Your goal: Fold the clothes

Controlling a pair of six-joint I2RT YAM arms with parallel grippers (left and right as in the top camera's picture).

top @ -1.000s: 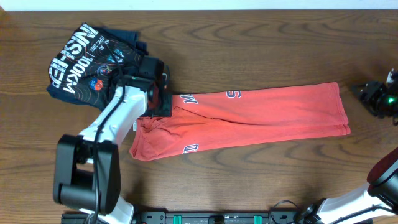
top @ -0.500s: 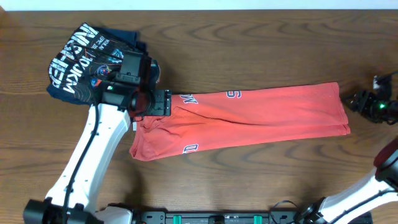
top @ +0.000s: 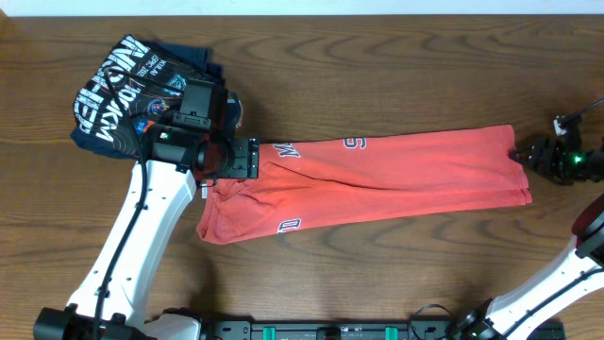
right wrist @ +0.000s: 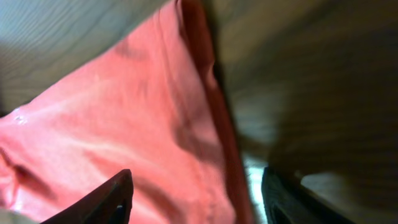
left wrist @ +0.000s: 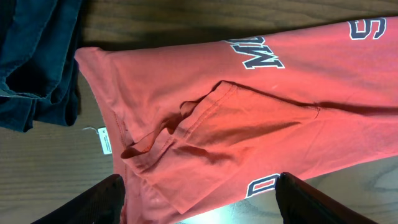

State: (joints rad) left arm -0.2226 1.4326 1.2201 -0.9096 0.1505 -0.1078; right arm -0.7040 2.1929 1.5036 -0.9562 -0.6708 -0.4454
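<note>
The orange-red T-shirt (top: 377, 179) lies folded into a long strip across the middle of the table, white lettering showing. My left gripper (top: 253, 159) hovers over its left end, open and empty. In the left wrist view the shirt (left wrist: 249, 112) fills the frame, with a white tag (left wrist: 104, 138) beside it and my open fingers (left wrist: 199, 202) astride the cloth's lower edge. My right gripper (top: 524, 156) is at the shirt's right edge, open. In the right wrist view the shirt's hem (right wrist: 155, 124) lies between the open fingers (right wrist: 196, 196).
A dark navy folded shirt (top: 132, 94) with white lettering lies at the back left, just behind my left gripper; it also shows in the left wrist view (left wrist: 37, 62). Bare wooden table (top: 396, 76) surrounds the shirt.
My right gripper has moved left, up to the shirt's right edge. My left arm has risen and is now above the shirt's left end.
</note>
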